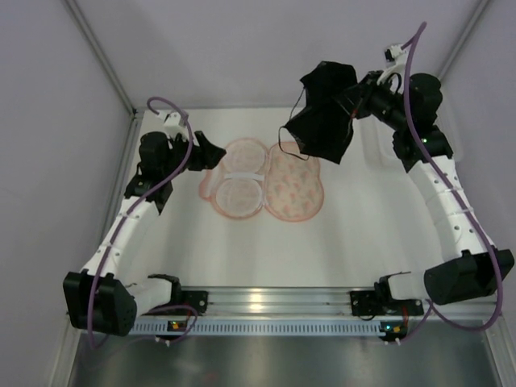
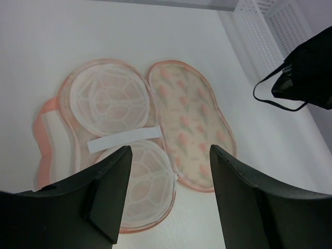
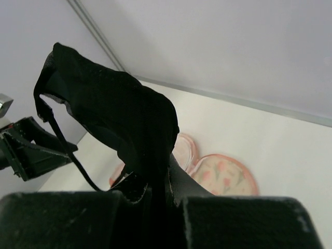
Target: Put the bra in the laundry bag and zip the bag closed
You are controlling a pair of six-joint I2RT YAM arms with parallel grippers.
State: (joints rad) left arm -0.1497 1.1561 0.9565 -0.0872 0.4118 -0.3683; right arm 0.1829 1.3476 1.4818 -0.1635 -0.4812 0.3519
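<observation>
Nearest lies the rail [image 1: 266, 302] carrying both arm bases at the counter's [image 1: 363, 242] near edge, and a wide stretch of white counter runs from it to the bag [image 1: 262, 179]. The bag lies opened flat near the counter's middle. Its two halves lie side by side, each with its long axis running near to far. The left half shows two pale rounds with a white strip [image 2: 124, 140] across the waist between them, and the right half shows its patterned face. There is more open counter to the bag's right than to its left, where the side wall stands close. The left gripper [image 1: 211, 153] hovers just beside the bag's far left edge, its jaws spread wide and holding nothing, pointing toward the bag. Farther back and right, the right gripper [image 1: 355, 101] is raised, clenched on the black bra [image 1: 326, 113]. The bra hangs down and leftward, well above the counter, with a thin strap looping below it over the bag's far right rim. A basket [image 2: 264, 26] stands by the right wall.
</observation>
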